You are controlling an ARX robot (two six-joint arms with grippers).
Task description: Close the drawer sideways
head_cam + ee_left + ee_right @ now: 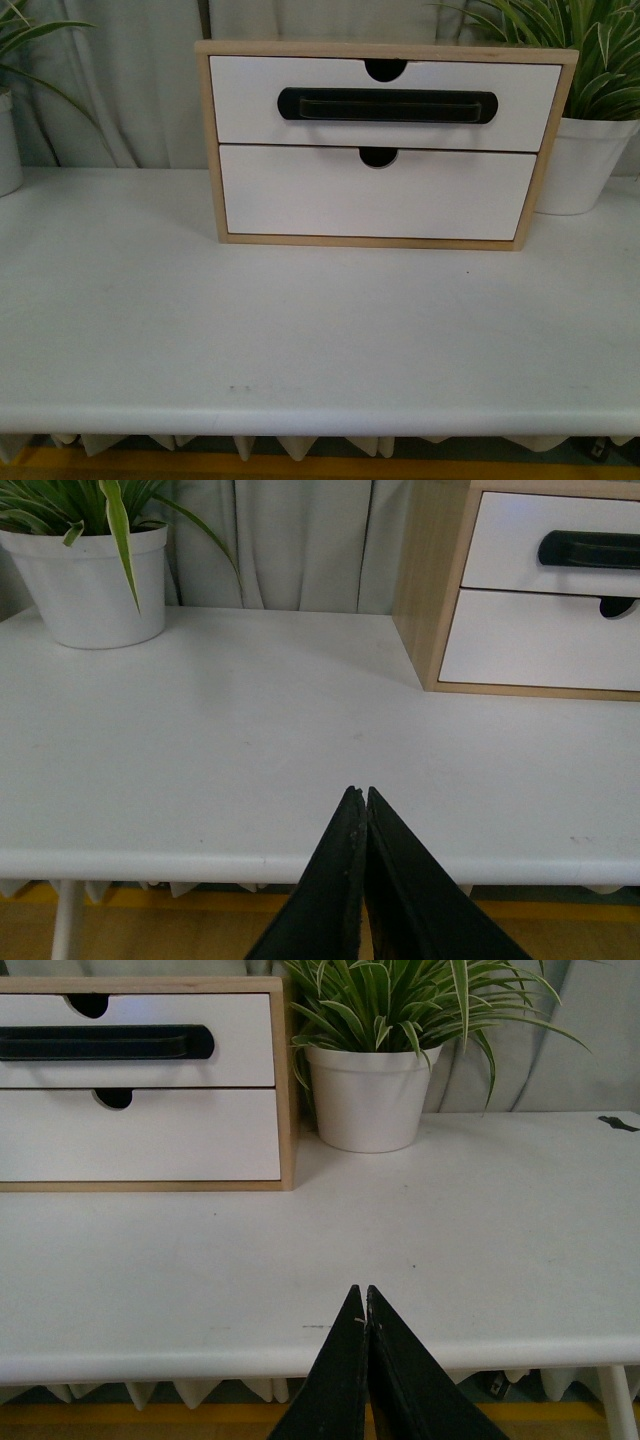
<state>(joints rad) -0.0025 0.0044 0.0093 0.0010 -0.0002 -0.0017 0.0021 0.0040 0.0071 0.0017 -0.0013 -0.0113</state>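
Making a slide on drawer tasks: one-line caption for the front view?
Two-drawer wooden cabinet on a white table, handled upper drawer flush with frame, potted plants either side.

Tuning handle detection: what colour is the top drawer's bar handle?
Black bar handle on the white drawer; clearest in the front view.

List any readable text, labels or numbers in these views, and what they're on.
None readable in any view.
The drawer, the lower drawer front, the wooden cabinet frame and the white plant pots are all unmarked.
The dark specks on the table are marks, not print.
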